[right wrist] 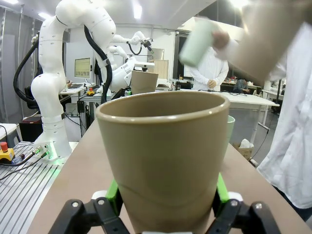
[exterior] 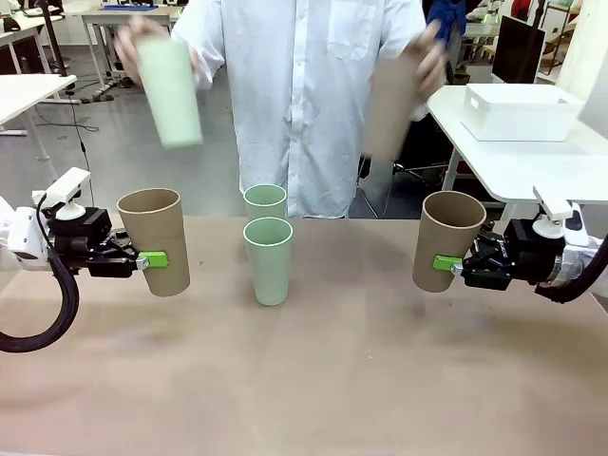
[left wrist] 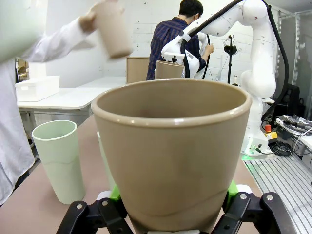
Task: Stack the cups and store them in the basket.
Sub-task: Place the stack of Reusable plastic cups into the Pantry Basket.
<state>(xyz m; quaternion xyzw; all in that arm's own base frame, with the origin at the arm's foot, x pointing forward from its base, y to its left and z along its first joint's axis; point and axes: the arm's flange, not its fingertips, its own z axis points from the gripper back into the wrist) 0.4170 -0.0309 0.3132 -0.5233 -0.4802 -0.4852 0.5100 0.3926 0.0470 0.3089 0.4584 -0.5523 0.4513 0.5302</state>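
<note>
My left gripper (exterior: 152, 258) is shut on a brown cup (exterior: 152, 239) held upright above the table's left side; the same brown cup (left wrist: 170, 146) fills the left wrist view. My right gripper (exterior: 446, 263) is shut on another brown cup (exterior: 448, 237), slightly tilted, at the right, seen close as the brown cup (right wrist: 165, 156). Two mint green cups (exterior: 269, 258) (exterior: 265, 201) stand upright on the table's middle, one behind the other. The person holds a mint cup (exterior: 169, 90) and a brown cup (exterior: 389, 104) raised, both blurred. The white basket (exterior: 521, 111) sits on a white table at the back right.
The brown tabletop (exterior: 332, 380) is bare in front of the standing cups. The person in a white shirt (exterior: 304, 95) stands at the far edge. A white side table (exterior: 19, 90) is at the back left.
</note>
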